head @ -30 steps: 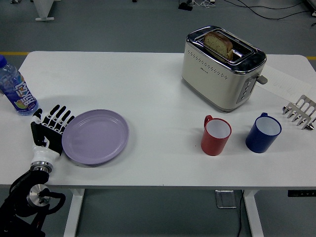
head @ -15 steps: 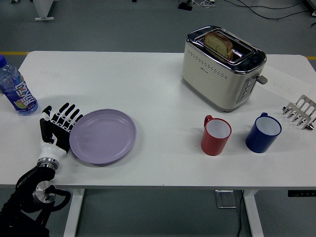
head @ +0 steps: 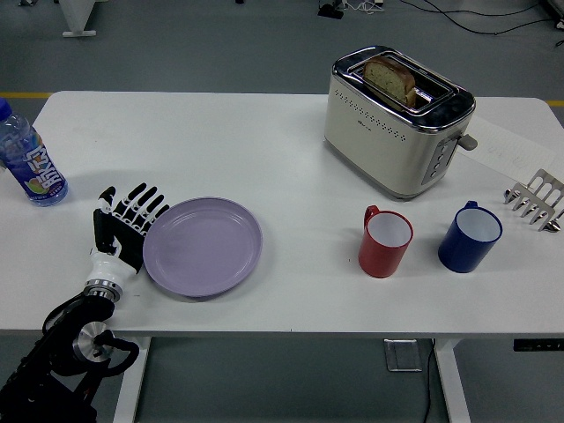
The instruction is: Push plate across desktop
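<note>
A lilac plate (head: 204,246) lies flat on the white table (head: 282,159), left of centre near the front edge. My left hand (head: 128,227) stands upright against the plate's left rim, its black fingers (head: 141,204) spread and holding nothing. The arm comes up from the lower left corner. My right hand does not show anywhere.
A water bottle (head: 28,161) stands at the far left edge. A cream toaster (head: 397,122) with bread in it sits at the back right. Right of the plate are a red mug (head: 386,241) and a blue mug (head: 471,237), and a metal rack (head: 536,200) at the right edge.
My left hand has moved rightward with the plate sliding ahead of it, away from the bottle and toward the table's middle.
</note>
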### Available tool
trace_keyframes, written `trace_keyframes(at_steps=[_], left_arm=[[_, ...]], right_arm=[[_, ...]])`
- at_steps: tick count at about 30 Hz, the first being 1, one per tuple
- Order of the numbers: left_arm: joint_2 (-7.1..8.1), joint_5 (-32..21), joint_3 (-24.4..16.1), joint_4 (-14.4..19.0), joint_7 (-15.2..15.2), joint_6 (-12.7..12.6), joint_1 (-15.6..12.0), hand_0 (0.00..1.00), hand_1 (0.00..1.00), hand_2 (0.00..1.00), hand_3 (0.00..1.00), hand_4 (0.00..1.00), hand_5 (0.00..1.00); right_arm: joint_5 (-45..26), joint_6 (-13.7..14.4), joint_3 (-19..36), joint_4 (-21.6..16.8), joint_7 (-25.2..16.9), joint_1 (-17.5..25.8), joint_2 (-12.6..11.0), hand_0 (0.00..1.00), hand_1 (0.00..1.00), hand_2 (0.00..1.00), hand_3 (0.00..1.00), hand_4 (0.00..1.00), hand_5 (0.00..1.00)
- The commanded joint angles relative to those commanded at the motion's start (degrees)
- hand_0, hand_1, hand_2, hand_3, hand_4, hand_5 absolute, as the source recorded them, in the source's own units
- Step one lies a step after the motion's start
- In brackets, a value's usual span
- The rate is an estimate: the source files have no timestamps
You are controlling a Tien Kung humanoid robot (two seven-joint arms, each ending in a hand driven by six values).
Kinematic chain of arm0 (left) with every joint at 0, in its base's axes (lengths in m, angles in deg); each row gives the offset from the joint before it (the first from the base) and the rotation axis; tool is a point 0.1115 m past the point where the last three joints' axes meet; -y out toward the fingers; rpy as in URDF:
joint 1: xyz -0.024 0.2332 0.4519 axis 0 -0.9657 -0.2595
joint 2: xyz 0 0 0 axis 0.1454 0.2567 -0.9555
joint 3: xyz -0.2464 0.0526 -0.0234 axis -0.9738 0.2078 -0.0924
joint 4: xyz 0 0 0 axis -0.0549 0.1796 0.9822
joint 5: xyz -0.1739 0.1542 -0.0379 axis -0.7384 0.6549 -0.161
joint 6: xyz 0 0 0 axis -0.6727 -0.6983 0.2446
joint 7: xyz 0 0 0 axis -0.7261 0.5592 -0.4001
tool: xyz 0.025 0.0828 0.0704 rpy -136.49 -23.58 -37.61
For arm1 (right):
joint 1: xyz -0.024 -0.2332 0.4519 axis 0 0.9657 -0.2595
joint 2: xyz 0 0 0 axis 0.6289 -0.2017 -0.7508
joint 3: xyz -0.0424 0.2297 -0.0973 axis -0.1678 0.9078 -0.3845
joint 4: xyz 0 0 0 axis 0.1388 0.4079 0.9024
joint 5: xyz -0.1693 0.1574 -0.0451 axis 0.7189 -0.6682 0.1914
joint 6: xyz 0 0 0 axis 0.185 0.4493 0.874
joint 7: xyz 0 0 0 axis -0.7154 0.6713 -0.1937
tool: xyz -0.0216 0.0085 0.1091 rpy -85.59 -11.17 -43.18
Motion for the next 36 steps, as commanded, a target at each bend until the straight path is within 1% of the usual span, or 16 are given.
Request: trace_keyframes(at_steps=[24,26,36], left_arm=[[0.00,-2.15,7.08,0.24,0.26,0.04,0.85,0.708,0.733,0.684,0.593,0.547,0.998],[0.00,-2.53,8.53,0.28,0.28,0.06,0.99,0.708,0.733,0.684,0.593,0.547,0.998],[0.00,-3.42,12.24,0.62,0.34,0.05,1.52,0.708,0.733,0.684,0.592,0.548,0.998]], right_arm=[[1.43,-0.09,0.58,-0.12,0.49,-0.13,-0.06,0.585,0.524,0.615,0.596,0.301,0.558],[1.60,-0.11,0.63,-0.14,0.54,-0.12,-0.06,0.585,0.524,0.615,0.596,0.301,0.558],[1.98,-0.03,0.92,-0.19,0.73,-0.14,0.04,0.585,0.524,0.615,0.595,0.302,0.559]])
